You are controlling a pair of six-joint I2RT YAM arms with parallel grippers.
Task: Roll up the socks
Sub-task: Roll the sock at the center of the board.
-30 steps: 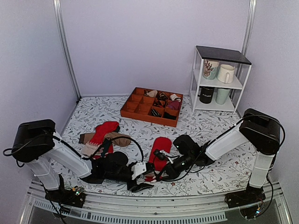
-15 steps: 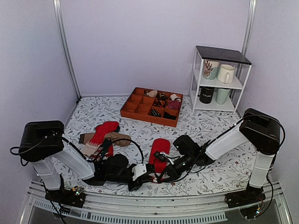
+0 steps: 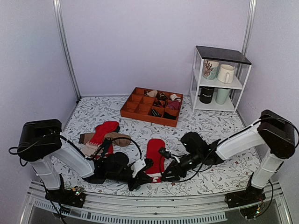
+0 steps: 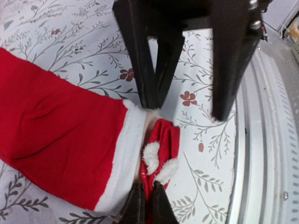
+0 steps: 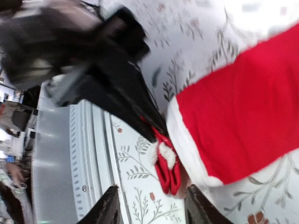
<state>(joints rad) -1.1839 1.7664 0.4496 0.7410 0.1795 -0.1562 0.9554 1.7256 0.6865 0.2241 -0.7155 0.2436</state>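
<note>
Each arm is a white tube, capped at the end farthest from its gripper by a boxy black housing: left arm [image 3: 72, 157], right arm [image 3: 238, 143]. Just behind each gripper the wrist is bulky and black. A thin black cable [image 3: 130, 140] loops behind the left gripper [image 4: 145, 205], whose tips are dark. The right gripper [image 4: 186, 111] has matte black tapering fingers [image 4: 154, 60], one with small silver screws [image 4: 254, 23] up from its tip.

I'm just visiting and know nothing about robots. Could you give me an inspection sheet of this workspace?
Surface: floral-print table.
Job's things: red socks lying flat, white cuff toward the near edge, not yet rolled.
Clutter: mixed sock heap at left; orange tray of rolled bundles at back.
Claws: left claw shut on the socks' pompom tab; right claw open beside the cuff.
Cables: black cable loops by the left arm.
Surroundings: white shelf with mugs, pale walls.
</note>
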